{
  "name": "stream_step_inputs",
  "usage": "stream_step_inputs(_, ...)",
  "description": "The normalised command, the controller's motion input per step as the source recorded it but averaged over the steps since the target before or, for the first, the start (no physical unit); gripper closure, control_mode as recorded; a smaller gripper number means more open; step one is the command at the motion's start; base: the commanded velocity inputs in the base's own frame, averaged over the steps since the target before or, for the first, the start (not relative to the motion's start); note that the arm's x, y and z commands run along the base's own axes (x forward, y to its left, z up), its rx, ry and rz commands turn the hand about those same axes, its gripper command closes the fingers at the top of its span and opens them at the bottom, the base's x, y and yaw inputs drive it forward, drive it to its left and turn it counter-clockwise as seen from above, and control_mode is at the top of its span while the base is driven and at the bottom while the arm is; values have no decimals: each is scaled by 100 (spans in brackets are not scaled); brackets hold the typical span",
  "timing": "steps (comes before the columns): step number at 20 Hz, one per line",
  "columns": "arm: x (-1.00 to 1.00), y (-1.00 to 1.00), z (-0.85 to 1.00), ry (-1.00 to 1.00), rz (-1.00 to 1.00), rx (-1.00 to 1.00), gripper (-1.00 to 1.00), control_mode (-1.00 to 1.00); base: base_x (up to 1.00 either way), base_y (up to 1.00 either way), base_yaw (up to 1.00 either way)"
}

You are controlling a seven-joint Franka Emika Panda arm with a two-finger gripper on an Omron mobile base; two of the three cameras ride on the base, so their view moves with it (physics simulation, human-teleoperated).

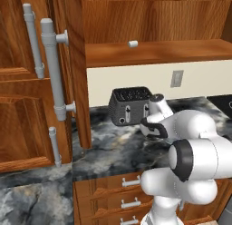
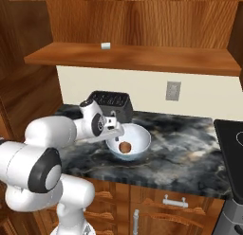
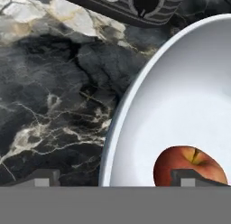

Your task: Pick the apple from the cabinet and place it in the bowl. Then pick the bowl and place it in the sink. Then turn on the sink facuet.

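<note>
Dark marble counter [image 2: 190, 149] bears white bowl [image 2: 137, 137] cradling reddish apple [image 2: 125, 147].

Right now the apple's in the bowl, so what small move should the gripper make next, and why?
Probably ease straight down so the open gripper straddles the near rim of the bowl. In the hand view one fingertip sits outside the rim over the counter and the other inside by the apple, lined up for a rim grasp.
</note>
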Motion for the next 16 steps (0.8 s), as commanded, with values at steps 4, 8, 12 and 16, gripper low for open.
stream_step_inputs(4, -3, -29, -27, 0, 1, 0, 100, -100, 0, 0, 0)
stream_step_inputs(8, -18, -26, -28, 0, 0, 0, 100, -100, 0, 0, 0)
stream_step_inputs(12, -29, -3, -16, 4, -2, 0, 100, -100, 0, 0, 0)
stream_step_inputs(16, -59, -1, 0, 0, -2, -3, 100, -100, 0, 0, 0)
